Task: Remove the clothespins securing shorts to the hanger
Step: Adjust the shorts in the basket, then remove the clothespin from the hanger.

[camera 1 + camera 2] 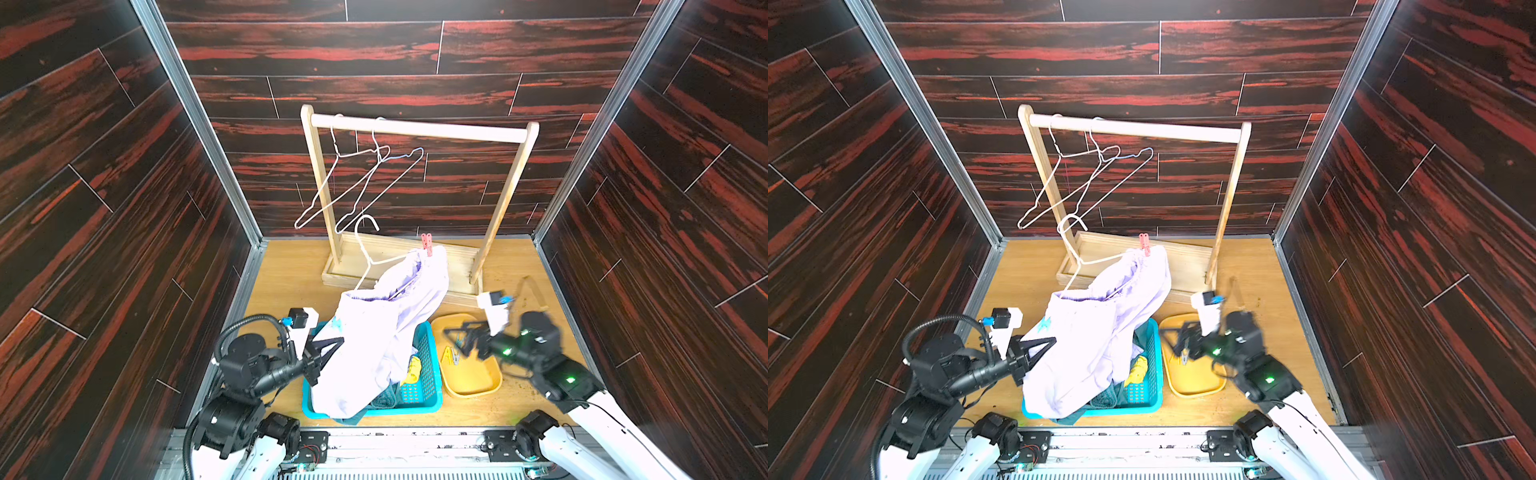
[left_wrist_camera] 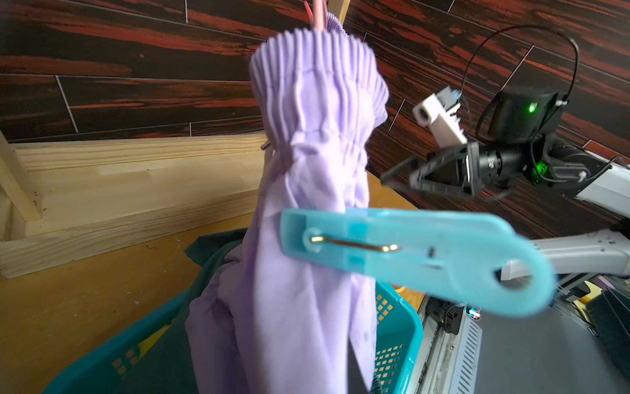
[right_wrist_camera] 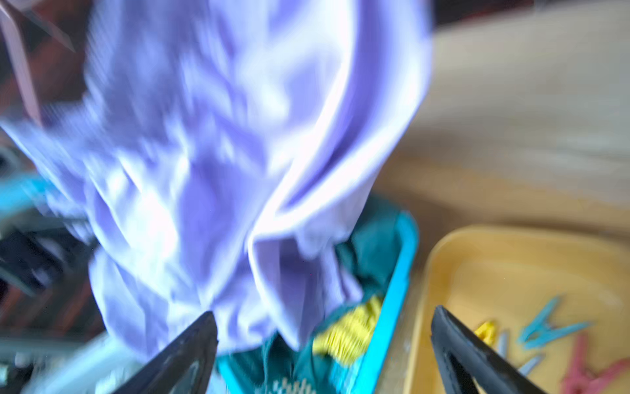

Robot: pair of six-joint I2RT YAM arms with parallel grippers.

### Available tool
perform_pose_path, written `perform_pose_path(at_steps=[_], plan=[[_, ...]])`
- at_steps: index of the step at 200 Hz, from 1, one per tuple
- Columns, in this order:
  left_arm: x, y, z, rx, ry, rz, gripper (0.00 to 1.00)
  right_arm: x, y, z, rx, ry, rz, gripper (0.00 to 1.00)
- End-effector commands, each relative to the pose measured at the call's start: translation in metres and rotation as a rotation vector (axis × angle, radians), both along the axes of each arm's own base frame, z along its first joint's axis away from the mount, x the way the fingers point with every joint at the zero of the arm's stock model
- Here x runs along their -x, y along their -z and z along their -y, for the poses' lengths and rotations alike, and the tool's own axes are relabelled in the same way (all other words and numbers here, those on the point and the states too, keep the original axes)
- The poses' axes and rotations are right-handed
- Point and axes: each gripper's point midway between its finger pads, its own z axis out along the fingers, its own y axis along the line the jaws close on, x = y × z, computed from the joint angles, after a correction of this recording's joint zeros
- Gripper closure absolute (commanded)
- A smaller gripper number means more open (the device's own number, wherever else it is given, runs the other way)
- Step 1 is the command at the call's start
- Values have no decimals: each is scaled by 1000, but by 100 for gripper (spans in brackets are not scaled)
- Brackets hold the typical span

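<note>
A smooth blue plastic clothespin clips the soft, pleated lavender shorts.

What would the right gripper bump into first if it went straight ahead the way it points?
Most likely the lavender shorts, which hang right in front of the open right gripper. The basket sits just below that line, and the view is blurred, so depth is hard to judge.

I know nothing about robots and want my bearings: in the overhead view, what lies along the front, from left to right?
Left hand → lavender shorts → tray
</note>
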Motion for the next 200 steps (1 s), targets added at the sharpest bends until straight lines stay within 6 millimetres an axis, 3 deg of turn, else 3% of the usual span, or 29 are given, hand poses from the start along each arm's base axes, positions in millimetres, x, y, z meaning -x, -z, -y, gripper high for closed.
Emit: perform_pose_path(at_steps=[1, 44, 69, 98, 140, 166, 200], plan=[[1, -26, 5, 11, 46, 95, 100, -3, -53, 2, -117, -98, 133, 2], [2, -35, 10, -8, 90, 117, 100, -42, -119, 33, -249, -166, 259, 5], [1, -38, 14, -15, 119, 128, 100, -51, -145, 29, -239, -296, 299, 6], [-3, -42, 17, -28, 142, 147, 100, -69, -155, 27, -202, -334, 309, 6], [-6, -44, 23, -44, 183, 169, 100, -78, -166, 24, -152, -410, 338, 7], [-5, -46, 27, -47, 209, 176, 100, -93, -160, 25, -149, -401, 310, 8], [1, -52, 32, -52, 242, 191, 100, -99, -156, 24, -151, -418, 311, 9]])
